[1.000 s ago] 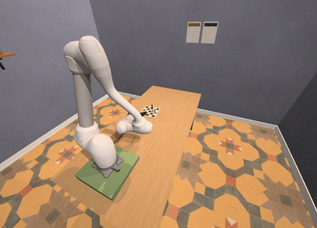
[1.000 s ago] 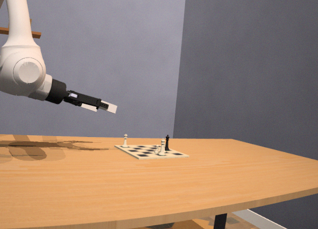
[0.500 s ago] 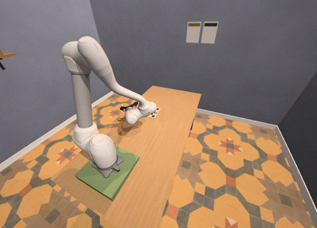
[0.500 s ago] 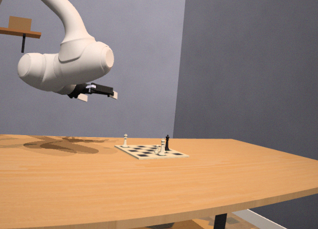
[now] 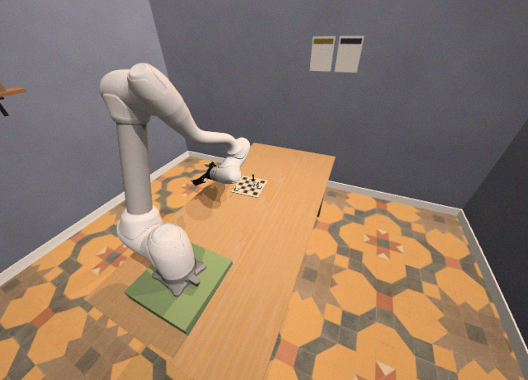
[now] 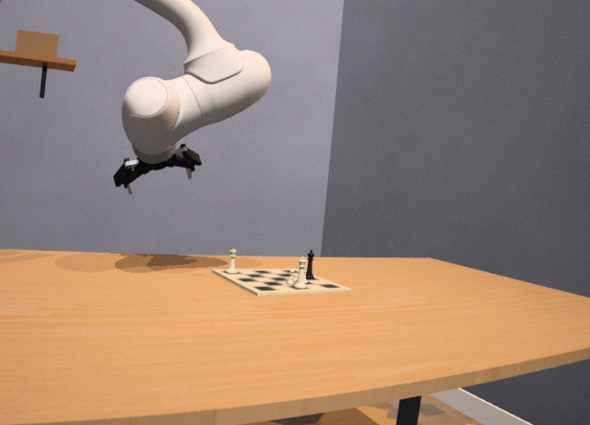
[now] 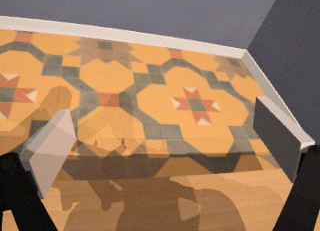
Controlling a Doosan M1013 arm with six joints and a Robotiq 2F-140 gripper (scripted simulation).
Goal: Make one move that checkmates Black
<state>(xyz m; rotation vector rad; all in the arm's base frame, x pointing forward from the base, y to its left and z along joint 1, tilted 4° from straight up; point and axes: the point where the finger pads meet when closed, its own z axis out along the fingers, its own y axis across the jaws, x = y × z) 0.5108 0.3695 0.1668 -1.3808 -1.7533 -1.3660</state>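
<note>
A small chessboard (image 6: 279, 280) lies on the long wooden table (image 6: 286, 335); it also shows in the top view (image 5: 249, 185). On it stand a white queen (image 6: 231, 260) at the far left corner, a tall white piece (image 6: 300, 273) with a small white pawn (image 6: 290, 277) beside it, and a black king (image 6: 310, 264) behind them. My gripper (image 6: 157, 172) is open and empty, high above the table and left of the board. In the top view the gripper (image 5: 204, 176) points away from the board. The wrist view shows only the two open fingers, the table edge, the floor and the walls; the board is out of that view.
The arm's base stands on a green mat (image 5: 179, 288) at the table's near end. A shelf (image 6: 35, 58) hangs on the left wall. Two sheets (image 5: 337, 53) are pinned to the back wall. The patterned floor (image 5: 396, 274) surrounds the table.
</note>
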